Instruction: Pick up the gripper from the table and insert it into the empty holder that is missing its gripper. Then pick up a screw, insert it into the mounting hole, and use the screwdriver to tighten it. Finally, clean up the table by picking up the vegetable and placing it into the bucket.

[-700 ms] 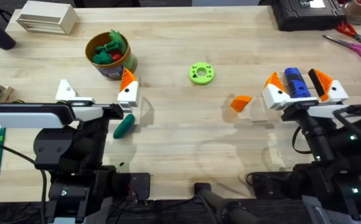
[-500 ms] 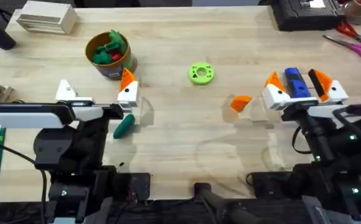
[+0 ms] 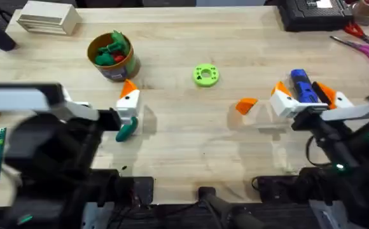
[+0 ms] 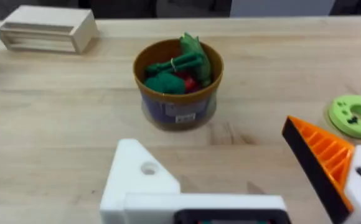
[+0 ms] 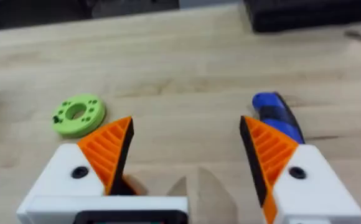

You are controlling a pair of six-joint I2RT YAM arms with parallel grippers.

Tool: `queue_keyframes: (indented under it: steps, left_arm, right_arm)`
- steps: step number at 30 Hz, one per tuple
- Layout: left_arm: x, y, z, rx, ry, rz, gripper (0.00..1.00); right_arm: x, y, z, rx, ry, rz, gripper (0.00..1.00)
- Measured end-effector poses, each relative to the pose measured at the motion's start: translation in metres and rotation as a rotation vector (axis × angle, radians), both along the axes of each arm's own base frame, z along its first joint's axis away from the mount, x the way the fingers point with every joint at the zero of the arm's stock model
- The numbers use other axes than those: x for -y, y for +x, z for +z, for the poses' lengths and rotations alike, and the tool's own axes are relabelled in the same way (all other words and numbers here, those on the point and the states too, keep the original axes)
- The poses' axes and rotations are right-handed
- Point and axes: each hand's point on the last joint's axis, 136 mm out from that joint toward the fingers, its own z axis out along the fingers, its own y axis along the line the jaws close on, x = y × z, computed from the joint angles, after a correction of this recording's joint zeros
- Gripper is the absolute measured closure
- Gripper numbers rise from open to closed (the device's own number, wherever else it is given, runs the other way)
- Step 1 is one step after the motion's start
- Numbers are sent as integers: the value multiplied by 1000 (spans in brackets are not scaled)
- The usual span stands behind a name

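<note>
Orange gripper lying loose at centre-right, beside our right gripper, fingers spread wide, likely lining up pickup. Left gripper spread wide, white holder missing pad. Vegetable lying lower left; bucket upper left; screwdriver right.

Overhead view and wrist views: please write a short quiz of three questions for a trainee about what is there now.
1. True or false: the vegetable lies inside the bucket.
2. Which thing lies between the ring and the screwdriver? A) scissors B) loose gripper C) box
3. How many orange tips does the left gripper carry?

Key: 1 false, it lies outside the bucket; 2 B; 3 one, the holder is bare.
</note>
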Motion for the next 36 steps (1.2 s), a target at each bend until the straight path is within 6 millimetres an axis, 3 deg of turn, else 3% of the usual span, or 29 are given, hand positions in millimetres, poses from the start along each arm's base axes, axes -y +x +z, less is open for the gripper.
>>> queue_keyframes:
  steps: [3, 9, 13, 17, 18, 22, 23, 27, 28, 32, 36]
  left_arm:
    - [-1, -14, 25, -122, 1, 3, 14]
    - [-2, -35, 55, -437, 9, 10, 14]
    - [-3, -30, 59, -561, 11, 12, 14]
    - [-2, -22, 45, -651, 13, 11, 14]
    - [-2, -20, 42, -667, 7, 15, 99]
    - [-3, -10, 36, -691, 8, 16, 721]
    - [-3, -7, 36, -685, 12, 15, 760]
    - [-1, 7, 41, -644, 3, 8, 139]
    - [0, 8, 41, -644, -6, 8, 49]
    - [3, 11, 39, -648, -15, -4, 14]
    - [6, 30, 47, -587, -25, -18, 14]
  right_arm:
    - [-3, -15, 15, -93, 19, 13, 12]
    - [-7, -43, 70, -216, 40, 26, 12]
    - [-7, -42, 98, -188, 42, 31, 13]
    - [-7, -43, 98, -191, 42, 31, 12]
    - [-7, -43, 98, -193, 42, 31, 12]
    - [-7, -45, 94, -209, 43, 30, 12]
    - [-7, -45, 93, -215, 43, 30, 12]
    - [-7, -49, 86, -247, 43, 29, 12]
    - [-7, -50, 84, -255, 43, 29, 12]
    - [-7, -54, 78, -287, 44, 29, 12]
    - [-7, -59, 70, -324, 44, 28, 12]
